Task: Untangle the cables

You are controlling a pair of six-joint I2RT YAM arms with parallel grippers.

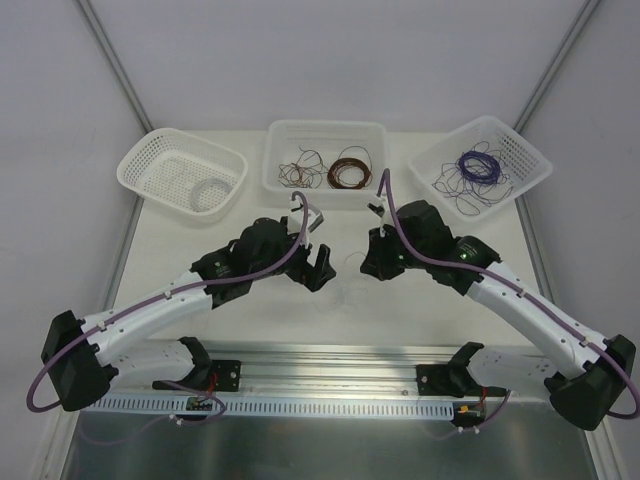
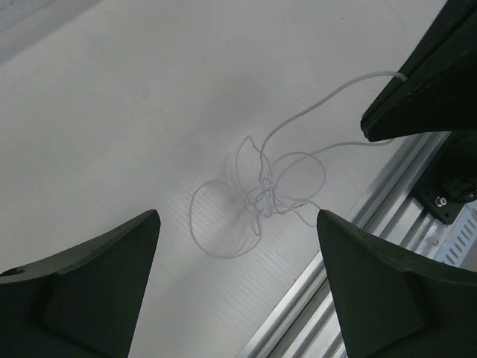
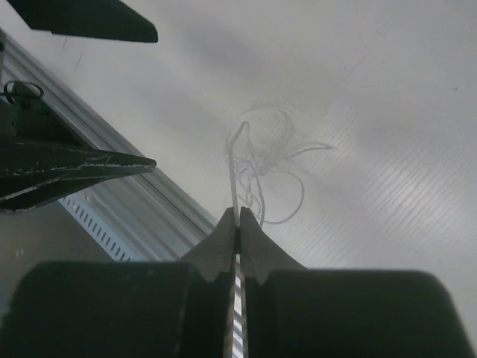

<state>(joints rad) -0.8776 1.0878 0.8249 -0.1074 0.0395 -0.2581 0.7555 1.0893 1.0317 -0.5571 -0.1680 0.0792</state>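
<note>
Left white mesh basket [image 1: 150,160]: white coil [image 1: 213,190]. Middle white tub [image 1: 325,130]: brown coil [image 1: 349,171]. Right mesh basket [image 1: 525,165]: purple coil [image 1: 478,166]. My left gripper [image 2: 237,224] spread wide; right gripper [image 3: 238,218] pinches whitish wire clump [image 3: 262,160] near metal rail [image 1: 330,360].

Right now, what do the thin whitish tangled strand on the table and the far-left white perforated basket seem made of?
The thin whitish tangled strand is probably fine plastic-coated wire, smooth and faintly glossy; it holds springy loops, core unseen. The white perforated basket on the far left is likely moulded plastic, matte, with an even grid of holes.
</note>
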